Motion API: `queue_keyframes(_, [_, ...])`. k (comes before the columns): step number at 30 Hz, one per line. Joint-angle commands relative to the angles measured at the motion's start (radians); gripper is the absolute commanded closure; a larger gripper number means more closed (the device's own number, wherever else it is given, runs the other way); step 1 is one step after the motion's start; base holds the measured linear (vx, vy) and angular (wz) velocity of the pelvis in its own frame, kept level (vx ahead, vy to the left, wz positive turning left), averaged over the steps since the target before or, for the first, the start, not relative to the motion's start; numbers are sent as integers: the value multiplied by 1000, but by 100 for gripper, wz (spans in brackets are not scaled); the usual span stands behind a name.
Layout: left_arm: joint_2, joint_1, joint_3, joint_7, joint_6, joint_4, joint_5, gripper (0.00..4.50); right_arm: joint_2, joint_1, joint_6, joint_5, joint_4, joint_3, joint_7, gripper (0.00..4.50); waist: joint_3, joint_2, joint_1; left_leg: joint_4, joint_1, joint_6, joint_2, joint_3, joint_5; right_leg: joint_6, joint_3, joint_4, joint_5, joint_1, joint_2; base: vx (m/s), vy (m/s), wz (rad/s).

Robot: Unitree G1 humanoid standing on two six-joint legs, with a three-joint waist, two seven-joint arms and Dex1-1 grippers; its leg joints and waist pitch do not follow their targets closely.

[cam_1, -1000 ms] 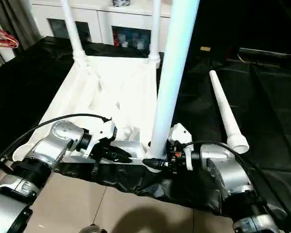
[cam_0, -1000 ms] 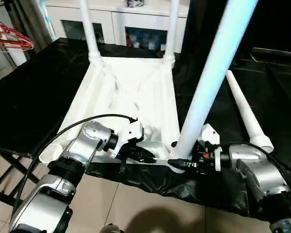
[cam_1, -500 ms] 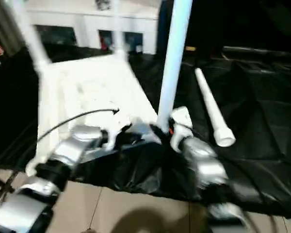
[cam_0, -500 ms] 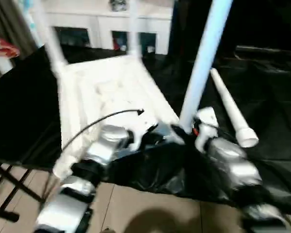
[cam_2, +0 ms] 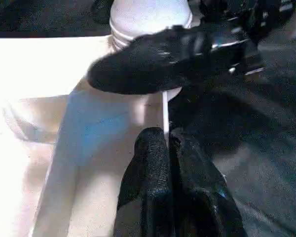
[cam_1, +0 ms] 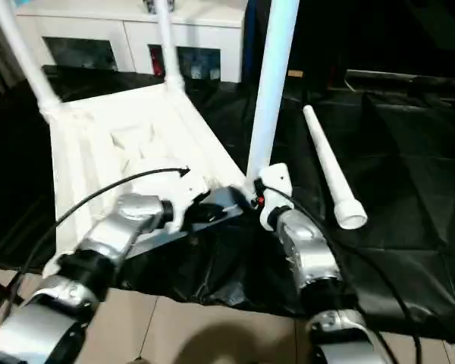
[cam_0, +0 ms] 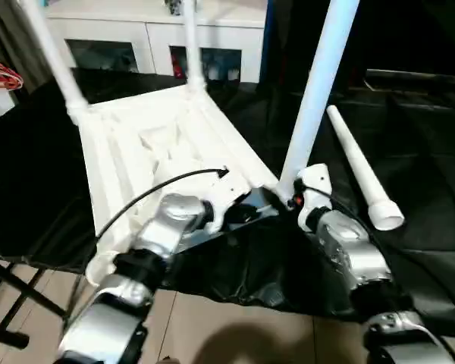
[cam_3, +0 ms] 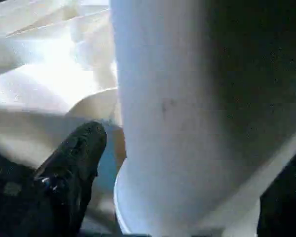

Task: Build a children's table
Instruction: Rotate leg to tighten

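1. The children's table top (cam_0: 148,144) lies upside down on the black-covered counter (cam_0: 45,167), ribbed underside up, its near edge at the counter's front edge, above tiled floor (cam_0: 212,326).
2. Three white legs stand upright in its corner sockets: two far legs (cam_0: 189,45) (cam_0: 49,53) and a near leg (cam_0: 318,91) at the near right corner.
3. A fourth leg (cam_0: 360,167) lies loose on the counter to the right, well apart from the top, wide end toward the front edge.
4. The left end effector (cam_2: 165,143) is closed, fingertips pressed on the thin near rim beside the near leg's socket.
5. The right end effector (cam_3: 187,148) stands wide around the near leg's base, one finger (cam_3: 71,163) on each side; whether the fingers press it I cannot tell.
6. A black cable (cam_0: 152,193) loops over the top near the left arm.
7. A white cabinet (cam_0: 144,38) with glass doors stands behind the counter; red hangers (cam_0: 0,76) show at the left edge.
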Motion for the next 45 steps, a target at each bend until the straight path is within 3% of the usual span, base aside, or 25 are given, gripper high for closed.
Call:
queue_keyframes(1, [-15,-9,-30,-95,-60,-75,-53,450,-13,35,34,21,-18,76,138,50,-66,-10,6,-60,-7,83,-1,10,-200,-220,31,-63,-180,64,-37,0,0,0])
queue_keyframes(12, [91,-22,-41,-297,-110,-52,-76,450,-207,118,42,101,-216,134,520,50,-66,-8,48,-57,-2,84,5,13,-204,-230,31,-58,-172,62,-36,0,0,0])
queue_keyframes(19, [135,-37,-53,-375,-135,-28,-72,450,-257,144,94,123,-294,170,618,50,-67,-9,55,-56,-3,75,6,12,-199,-226,30,-56,-178,61,-38,0,0,0])
queue_keyframes(21, [143,-40,-55,-384,-148,-15,-68,450,-263,149,101,123,-307,176,629,83,-67,-9,56,-57,-3,70,5,12,-207,-221,30,-58,-193,60,-38,0,0,0])
queue_keyframes(30, [152,-47,-53,-406,-165,5,-72,450,-265,160,132,135,-336,185,632,152,-69,-8,60,-55,-2,61,6,12,-193,-222,31,-55,-174,60,-38,0,0,0])
queue_keyframes(34, [125,-49,-36,-352,-159,14,-78,450,-237,170,133,133,-327,174,584,168,-68,-9,61,-56,-3,60,5,12,-196,-223,30,-55,-179,61,-39,0,0,0])
queue_keyframes(39, [64,-60,0,-211,-114,23,-75,450,-143,152,113,90,-246,130,384,176,-63,-10,55,-62,-1,32,1,10,-233,-181,29,-70,-308,56,-43,0,0,0])
queue_keyframes(41, [39,-66,9,-145,-87,25,-65,450,-96,134,121,70,-194,103,267,176,-60,-15,40,-67,-9,18,-2,6,-238,-153,26,-74,-363,62,-43,0,0,0])
queue_keyframes(45, [-32,-77,23,31,-15,22,-30,450,20,81,114,39,-78,45,7,177,-60,-14,18,-67,-5,14,-7,5,-240,-137,25,-83,-404,58,-43,0,0,0])
